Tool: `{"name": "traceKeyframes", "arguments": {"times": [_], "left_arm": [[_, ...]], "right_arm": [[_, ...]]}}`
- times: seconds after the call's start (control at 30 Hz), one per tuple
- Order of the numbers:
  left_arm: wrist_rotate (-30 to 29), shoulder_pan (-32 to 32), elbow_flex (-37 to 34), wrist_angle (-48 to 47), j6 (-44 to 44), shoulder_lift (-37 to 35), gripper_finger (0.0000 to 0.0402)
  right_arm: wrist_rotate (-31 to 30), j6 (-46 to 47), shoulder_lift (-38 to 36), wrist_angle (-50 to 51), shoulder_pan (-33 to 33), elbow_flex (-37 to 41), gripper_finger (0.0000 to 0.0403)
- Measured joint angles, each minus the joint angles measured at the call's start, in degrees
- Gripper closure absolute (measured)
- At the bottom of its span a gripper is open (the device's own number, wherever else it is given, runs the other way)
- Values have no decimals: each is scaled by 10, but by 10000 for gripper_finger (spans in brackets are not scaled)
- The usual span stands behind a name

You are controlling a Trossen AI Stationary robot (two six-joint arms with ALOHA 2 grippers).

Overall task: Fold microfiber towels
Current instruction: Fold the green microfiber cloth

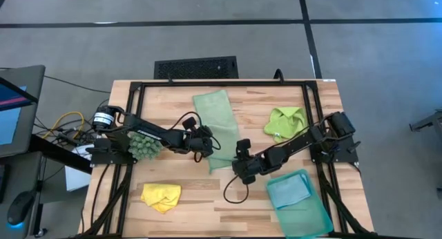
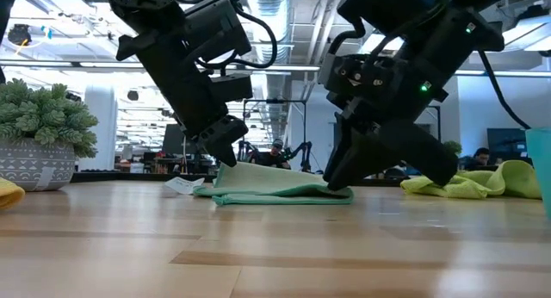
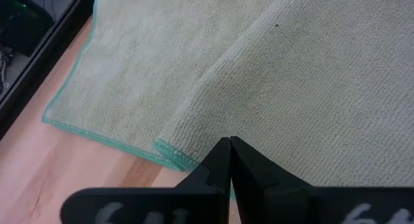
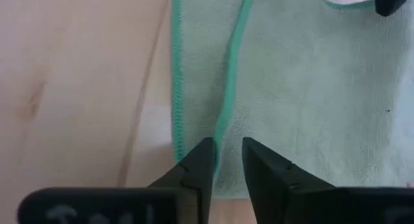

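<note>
The pale sage green towel (image 1: 215, 121) lies folded lengthwise in the middle of the table, one layer over another. My left gripper (image 1: 205, 152) is shut at its near left side, and my right gripper (image 1: 235, 168) is closing at its near right corner. A lime green towel (image 1: 284, 121) lies crumpled at the far right. Near the front left edge sits a bunched yellow towel (image 1: 161, 196). A light blue towel (image 1: 289, 190) rests folded in the teal tray (image 1: 314, 215). My left gripper pinches the upper layer's edge (image 3: 194, 160) near its corner, slanting down from the table's left; the fingertips hide the exact spot. In the low view that edge (image 2: 222, 167) rises off the lower layer to the fingertips, and the rest lies flat. My right gripper has the towel's near right corner between its two fingers, the upper layer's green hem (image 4: 223, 123) running into the narrow gap. The fingers slant down from the table's right. In the low view their tips (image 2: 340, 186) are down at the table on the towel's end.
A pale sage-green spiky clump in a grey pot (image 1: 143, 144) stands just left of my left arm. The black frame rails (image 1: 207, 83) run along the table's far and side edges. Bare wood lies between the yellow towel and the tray.
</note>
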State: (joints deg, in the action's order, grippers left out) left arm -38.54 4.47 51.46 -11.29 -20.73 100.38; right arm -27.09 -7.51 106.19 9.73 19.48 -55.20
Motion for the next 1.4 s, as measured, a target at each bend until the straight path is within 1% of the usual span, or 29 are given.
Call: {"name": "traceKeyframes", "arguments": {"times": [0.1, 0.27, 0.33, 0.47, 0.53, 0.63, 0.83, 0.93, 1.03, 1.17, 1.23, 1.27, 1.33, 1.4], "left_arm": [[0, 0, 0, 0, 0, 0, 401], [0, 1, 0, 0, 0, 0, 401], [0, 1, 0, -2, 1, 0, 401], [-12, 1, 0, -16, -8, 0, 401], [-17, 1, 0, -23, -14, 0, 401], [-19, 1, 0, -32, -24, 0, 401], [-19, 1, 4, -54, -26, 0, 401], [-28, 1, 12, -61, -26, 0, 401], [-28, 2, 12, -61, -26, 0, 401], [-28, 2, 12, -59, -39, 0, 401], [-14, 1, 12, -51, -48, 0, 401], [2, 0, 11, -39, -50, 0, 401], [29, -9, 0, 15, -40, 0, 401], [39, -22, -16, 72, -22, 0, 401]], "right_arm": [[0, 5, 0, 9, 0, 0, 330], [-4, 10, 0, 38, -1, 0, 390], [-16, 11, 0, 41, -1, 0, 394], [-35, 24, -12, 64, 10, 1, 385], [-61, 40, -27, 84, 19, 1, 392], [-119, 83, -57, 118, 33, 1, 397], [-261, 250, -127, 226, 49, 0, 397], [-295, 336, -150, 265, 49, 9, 399], [-297, 396, -165, 290, 49, 34, 395], [-295, 472, -178, 370, 35, 50, 393], [-288, 497, -184, 405, 27, 52, 394], [-284, 505, -187, 412, 23, 53, 394], [-271, 510, -196, 426, 18, 58, 393], [-258, 510, -203, 423, 17, 60, 393]]}}
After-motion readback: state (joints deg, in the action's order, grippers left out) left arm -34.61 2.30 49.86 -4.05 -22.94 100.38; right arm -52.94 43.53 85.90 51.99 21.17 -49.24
